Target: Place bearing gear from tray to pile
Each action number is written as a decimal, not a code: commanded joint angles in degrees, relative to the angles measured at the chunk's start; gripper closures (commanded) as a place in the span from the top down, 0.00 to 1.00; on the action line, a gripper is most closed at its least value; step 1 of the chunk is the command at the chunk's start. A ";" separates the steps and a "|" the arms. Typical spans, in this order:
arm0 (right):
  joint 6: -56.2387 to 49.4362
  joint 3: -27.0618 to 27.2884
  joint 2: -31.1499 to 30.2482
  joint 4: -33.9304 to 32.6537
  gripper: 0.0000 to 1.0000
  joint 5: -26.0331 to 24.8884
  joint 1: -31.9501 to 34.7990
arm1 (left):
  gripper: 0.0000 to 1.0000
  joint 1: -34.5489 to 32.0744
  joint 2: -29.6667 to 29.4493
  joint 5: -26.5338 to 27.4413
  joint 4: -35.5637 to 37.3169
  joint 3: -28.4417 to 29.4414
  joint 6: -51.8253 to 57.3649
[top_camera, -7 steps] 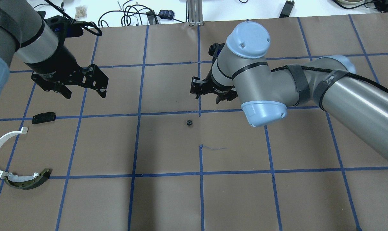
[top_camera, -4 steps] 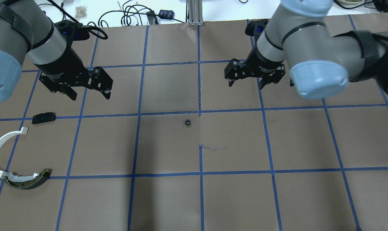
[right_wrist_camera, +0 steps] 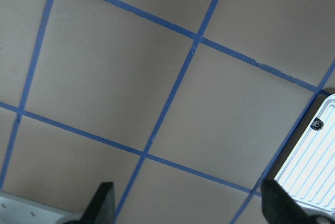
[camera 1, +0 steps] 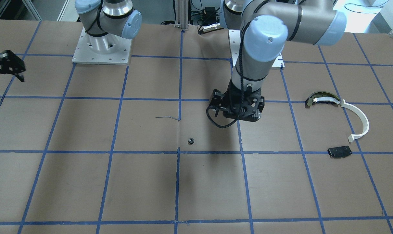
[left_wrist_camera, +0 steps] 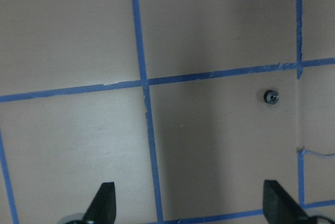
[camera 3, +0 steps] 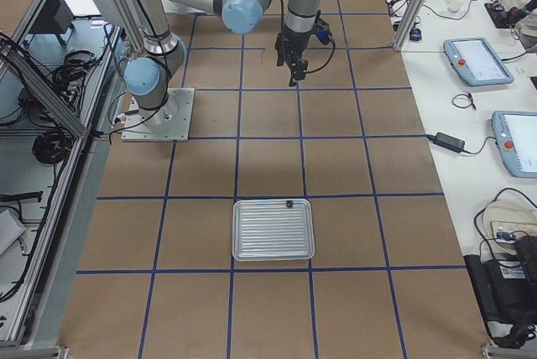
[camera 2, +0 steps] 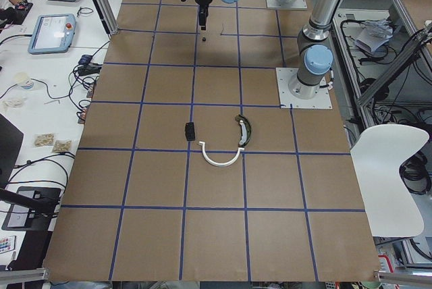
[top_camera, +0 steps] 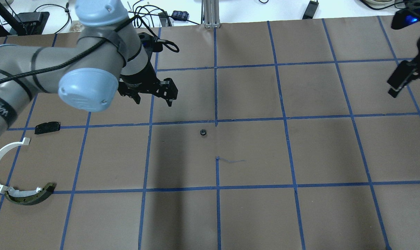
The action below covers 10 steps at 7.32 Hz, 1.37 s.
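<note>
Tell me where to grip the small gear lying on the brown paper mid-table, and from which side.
Pinch the gear across its toothed rim, coming straight down from above: it lies flat, face up, too low for a sideways approach. The open left gripper is nearest.

The desk (top_camera: 251, 215) wears brown paper (top_camera: 335, 152) crossed by blue tape lines (top_camera: 251, 187). Tangled black cables (top_camera: 140, 14) and an aluminium post (top_camera: 210, 14) sit along one long edge.
</note>
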 commanded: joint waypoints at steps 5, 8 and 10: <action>-55.02 12.00 10.85 -30.88 0.95 11.06 -26.02 | 1.00 -8.57 -16.94 0.09 13.96 -0.03 -0.52; -74.53 10.34 18.59 -36.17 0.84 13.62 -27.02 | 1.00 -9.54 -19.16 0.09 15.47 -0.03 -0.16; -82.22 9.03 21.58 -36.44 0.83 16.98 -27.02 | 0.90 -9.72 -19.25 0.35 14.77 -0.12 0.09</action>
